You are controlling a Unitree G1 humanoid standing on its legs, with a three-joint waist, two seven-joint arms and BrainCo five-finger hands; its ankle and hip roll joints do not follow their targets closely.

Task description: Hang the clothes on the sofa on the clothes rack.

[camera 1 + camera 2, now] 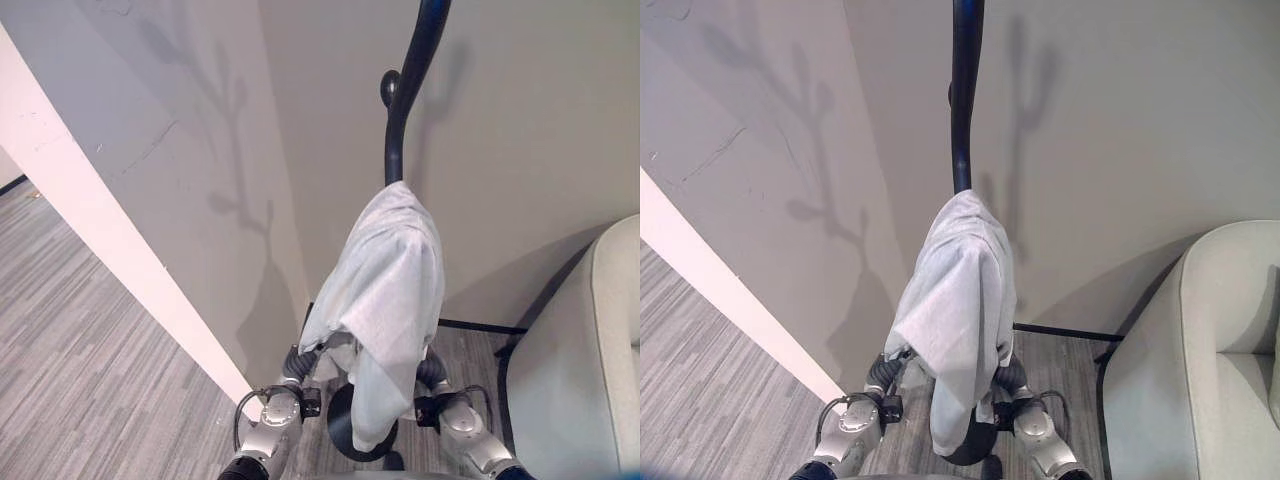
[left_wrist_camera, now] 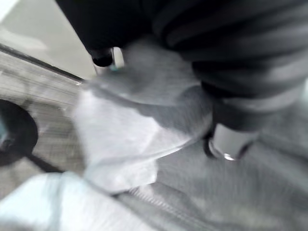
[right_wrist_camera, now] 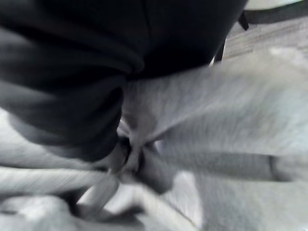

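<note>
A pale grey garment (image 1: 388, 290) hangs draped over a hook of the black clothes rack (image 1: 408, 90), in the corner by the wall. Both my hands are up under its lower folds, left hand (image 2: 226, 139) and right hand (image 3: 103, 159) buried in cloth; I cannot tell their grip. The sofa (image 1: 1210, 350) stands right.

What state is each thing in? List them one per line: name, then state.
Garment: light grey, draped over a rack arm, hanging down, lower part bunched between the hands.
Clothes rack: black, upright by the wall, carrying the garment.
Left hand: in the hanging cloth, fingers hidden.
Right hand: buried in the cloth, fingers hidden.
Sofa: pale, standing right of the rack.
</note>
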